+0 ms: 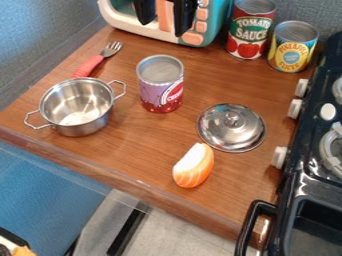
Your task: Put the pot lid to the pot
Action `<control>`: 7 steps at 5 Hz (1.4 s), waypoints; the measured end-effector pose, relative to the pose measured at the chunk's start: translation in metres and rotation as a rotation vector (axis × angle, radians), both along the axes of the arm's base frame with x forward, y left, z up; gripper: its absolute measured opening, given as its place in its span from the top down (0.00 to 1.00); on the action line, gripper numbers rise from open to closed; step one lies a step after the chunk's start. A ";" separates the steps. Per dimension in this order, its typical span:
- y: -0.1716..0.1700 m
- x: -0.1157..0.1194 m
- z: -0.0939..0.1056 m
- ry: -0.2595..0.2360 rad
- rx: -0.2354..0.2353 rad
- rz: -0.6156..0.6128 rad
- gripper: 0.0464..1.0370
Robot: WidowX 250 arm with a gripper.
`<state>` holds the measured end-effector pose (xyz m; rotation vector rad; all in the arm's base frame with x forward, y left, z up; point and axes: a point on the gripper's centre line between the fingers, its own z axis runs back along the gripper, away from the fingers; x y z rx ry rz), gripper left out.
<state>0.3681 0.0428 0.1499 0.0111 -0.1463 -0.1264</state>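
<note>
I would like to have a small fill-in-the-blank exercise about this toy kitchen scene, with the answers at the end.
The pot lid lies on the wooden counter with its ____ facing up. The purple-and-red can stands between the pot and the ____. The fork lies behind the pot, and its handle is ____.

Missing words: knob; pot lid; red.

Purple-and-red can (160, 84), silver lid (232, 127)

Slanted downward view over countertop
</note>
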 end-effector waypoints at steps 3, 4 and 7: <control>-0.063 -0.005 -0.034 0.070 -0.070 -0.162 0.04; -0.092 -0.011 -0.056 0.107 -0.072 -0.273 0.04; -0.116 -0.012 -0.102 0.106 0.063 -0.287 0.09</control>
